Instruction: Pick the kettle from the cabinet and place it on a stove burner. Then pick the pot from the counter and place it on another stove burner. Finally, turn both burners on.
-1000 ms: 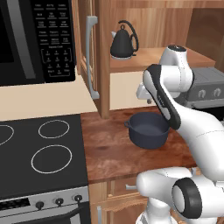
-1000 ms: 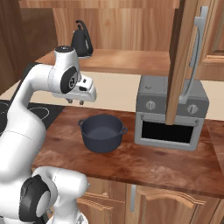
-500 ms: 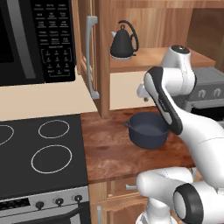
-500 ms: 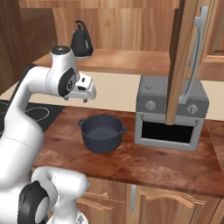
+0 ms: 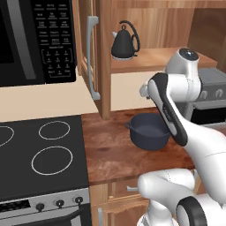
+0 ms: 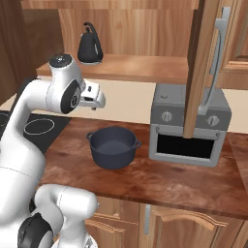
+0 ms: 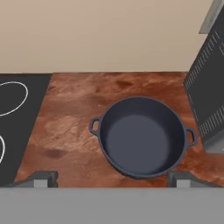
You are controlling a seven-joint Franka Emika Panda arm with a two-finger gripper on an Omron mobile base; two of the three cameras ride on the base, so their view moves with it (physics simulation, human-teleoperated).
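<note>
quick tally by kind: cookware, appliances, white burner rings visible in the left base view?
Cookware: 2 (kettle, pot)
Appliances: 3 (microwave, cooktop, toaster oven)
Burner rings in view: 3 (small ring, large ring, a ring cut off at the left edge)
Total: 8

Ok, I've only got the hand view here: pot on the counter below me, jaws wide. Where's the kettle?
Observer: The kettle stands upright on the cabinet shelf, above the counter and to the pot's left.
Operator: Is the cabinet door in the way?
Observer: No, the door is swung open, left of the kettle, between it and the microwave.
Operator: How high am I?
Observer: The gripper hangs above the pot, apart from it, just under shelf level.
</note>
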